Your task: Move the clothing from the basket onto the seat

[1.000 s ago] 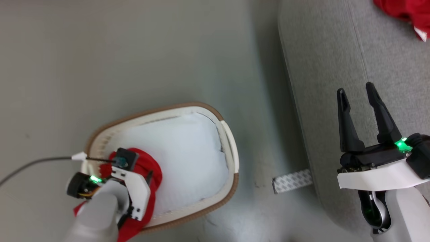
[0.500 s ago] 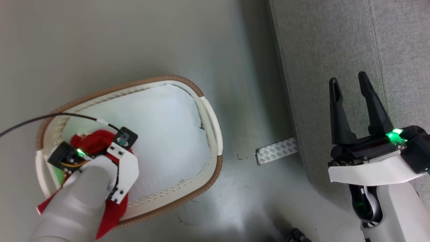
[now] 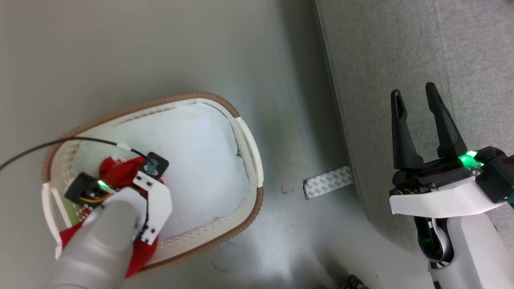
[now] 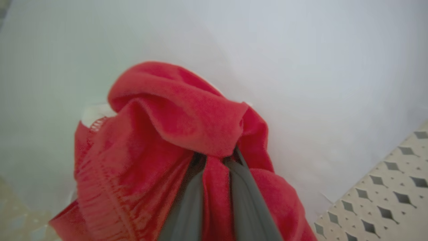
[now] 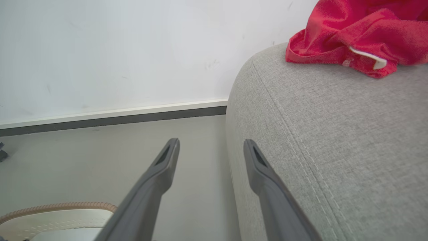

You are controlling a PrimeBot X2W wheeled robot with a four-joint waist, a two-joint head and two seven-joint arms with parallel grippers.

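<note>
In basket [image 3: 249,149] — left gripper [image 4: 215,160] on clothing [image 4: 167,117]

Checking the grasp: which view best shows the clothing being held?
Left wrist view: the left gripper shut on a clothing fold. Head view: arm covers most. Right wrist view: another garment on the seat.

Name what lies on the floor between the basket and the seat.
Head view: a pale patterned strip lies on the grey floor between the basket and the seat, one end at the seat's base. Otherwise that stretch is bare.
</note>
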